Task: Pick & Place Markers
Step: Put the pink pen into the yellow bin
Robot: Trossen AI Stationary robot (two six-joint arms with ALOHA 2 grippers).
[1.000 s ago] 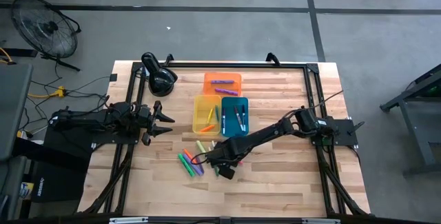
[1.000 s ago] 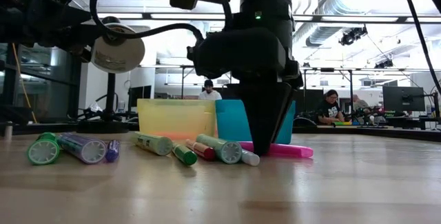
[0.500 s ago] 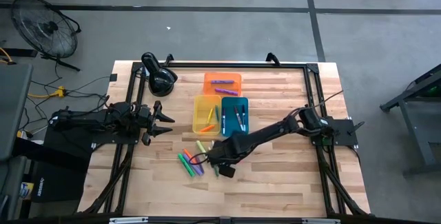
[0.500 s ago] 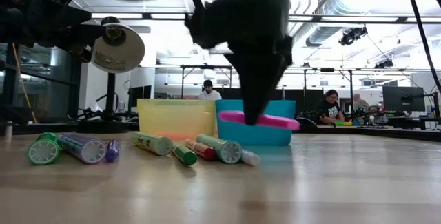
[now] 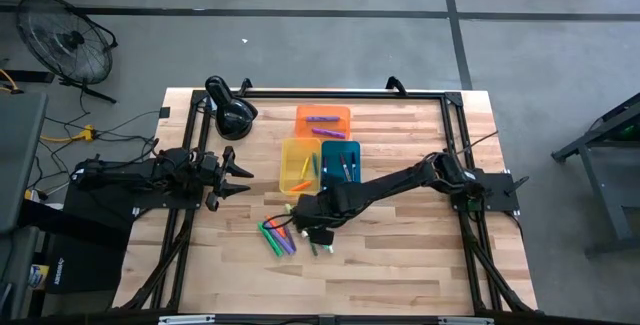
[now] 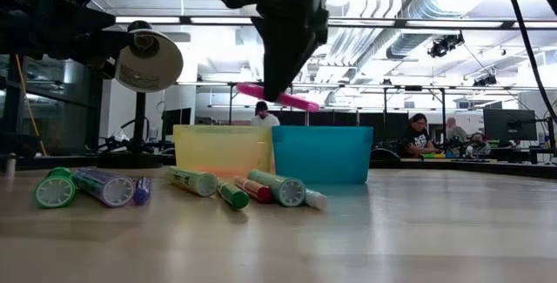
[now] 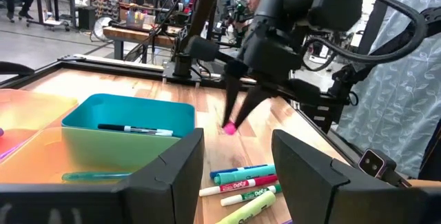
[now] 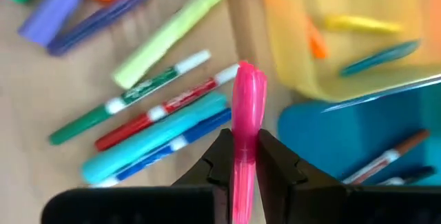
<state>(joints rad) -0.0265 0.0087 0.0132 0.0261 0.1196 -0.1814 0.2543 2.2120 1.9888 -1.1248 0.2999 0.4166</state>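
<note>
A pink marker (image 8: 247, 107) is clamped in the right gripper (image 8: 240, 156) above the loose markers; gripped off-centre, it could tilt and slip out.

Two dark, jointed arms with black looping cables, each gripper (image 8: 239, 160) bearing two tapered black fingers.

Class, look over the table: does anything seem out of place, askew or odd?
Nothing is spilled or damaged. The one oddity: the yellow tray holds a blue-green marker among its yellow and orange ones. The right gripper holds a pink marker in the air above the loose markers.
</note>
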